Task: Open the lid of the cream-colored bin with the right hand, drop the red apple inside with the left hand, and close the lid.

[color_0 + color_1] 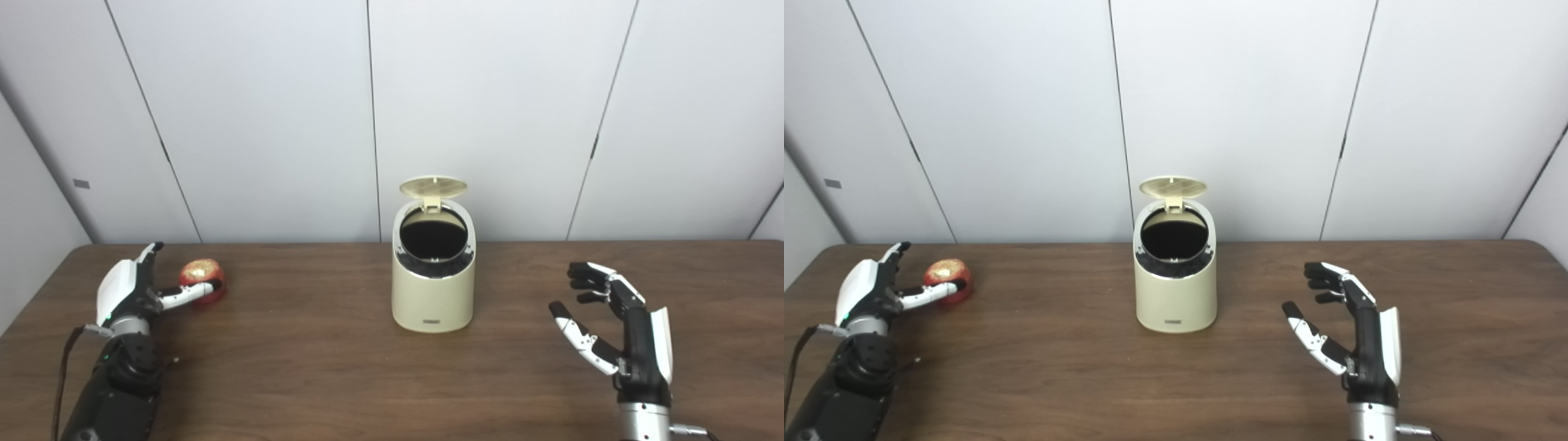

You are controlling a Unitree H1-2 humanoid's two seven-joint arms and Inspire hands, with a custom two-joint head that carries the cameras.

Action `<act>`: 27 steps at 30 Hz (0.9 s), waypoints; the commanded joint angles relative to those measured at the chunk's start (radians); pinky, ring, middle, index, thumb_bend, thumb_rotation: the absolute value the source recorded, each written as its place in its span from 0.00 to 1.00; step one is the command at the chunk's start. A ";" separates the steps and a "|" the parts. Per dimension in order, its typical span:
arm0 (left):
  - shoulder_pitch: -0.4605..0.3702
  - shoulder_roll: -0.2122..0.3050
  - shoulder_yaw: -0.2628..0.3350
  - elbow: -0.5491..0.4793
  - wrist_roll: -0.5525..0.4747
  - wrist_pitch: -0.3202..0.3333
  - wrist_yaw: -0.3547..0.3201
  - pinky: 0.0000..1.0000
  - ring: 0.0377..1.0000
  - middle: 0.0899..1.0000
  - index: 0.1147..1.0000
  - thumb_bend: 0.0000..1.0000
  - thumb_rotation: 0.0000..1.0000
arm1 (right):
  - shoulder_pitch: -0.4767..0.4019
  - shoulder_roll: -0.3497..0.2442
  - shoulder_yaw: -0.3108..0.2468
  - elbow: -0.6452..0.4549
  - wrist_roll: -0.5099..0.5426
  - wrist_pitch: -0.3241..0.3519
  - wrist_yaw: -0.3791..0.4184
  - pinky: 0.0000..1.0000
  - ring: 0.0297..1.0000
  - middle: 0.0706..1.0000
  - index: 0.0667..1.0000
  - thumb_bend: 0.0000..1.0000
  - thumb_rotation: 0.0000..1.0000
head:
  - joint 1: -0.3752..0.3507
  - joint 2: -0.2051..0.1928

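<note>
Right hand spread empty; cream bin stands lid-up.

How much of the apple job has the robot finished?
The first part looks done: the bin has its lid flipped up. The left hand is at the red apple, a finger across it, but the apple is on the table, not lifted. The right hand waits open. Dropping the apple in and closing the lid remain.
</note>
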 commanded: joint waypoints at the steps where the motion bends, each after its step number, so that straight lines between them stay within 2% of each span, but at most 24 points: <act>1: -0.013 -0.005 -0.019 0.015 -0.030 -0.004 -0.040 0.69 0.87 0.93 0.92 1.00 0.40 | -0.001 0.000 -0.005 -0.025 0.003 -0.009 0.000 0.55 0.63 0.64 0.65 0.28 0.25 | 0.001 0.001; 7: -0.014 -0.010 -0.057 0.001 -0.051 -0.033 -0.072 0.71 0.86 0.91 0.89 1.00 0.34 | 0.002 0.001 -0.006 -0.030 0.005 -0.006 0.003 0.55 0.63 0.64 0.65 0.28 0.24 | -0.001 0.003; 12: -0.023 0.009 -0.145 0.020 -0.023 -0.071 -0.118 0.71 0.83 0.86 0.84 1.00 0.31 | 0.001 -0.003 -0.008 -0.022 0.003 -0.008 0.002 0.56 0.64 0.65 0.65 0.28 0.22 | -0.002 0.007; 18: -0.044 0.029 -0.254 0.023 0.045 -0.062 -0.155 0.67 0.77 0.81 0.81 1.00 0.26 | 0.004 -0.005 -0.008 -0.030 0.010 -0.008 0.010 0.56 0.64 0.65 0.65 0.28 0.25 | -0.003 0.014; 22: -0.059 0.038 -0.307 0.016 0.086 -0.048 -0.175 0.64 0.76 0.81 0.80 1.00 0.25 | 0.003 -0.009 -0.006 -0.025 -0.002 -0.011 0.008 0.55 0.63 0.64 0.65 0.28 0.24 | -0.005 0.013; 24: -0.067 0.038 -0.323 0.013 0.095 -0.032 -0.190 0.62 0.76 0.80 0.80 1.00 0.25 | 0.004 -0.009 -0.006 -0.024 0.005 -0.008 0.013 0.56 0.64 0.65 0.65 0.28 0.24 | -0.007 0.012; 27: -0.087 0.037 -0.355 0.024 0.131 0.009 -0.211 0.64 0.77 0.81 0.81 1.00 0.25 | 0.008 -0.006 -0.005 -0.039 0.002 0.006 0.018 0.56 0.63 0.65 0.65 0.28 0.25 | -0.011 0.013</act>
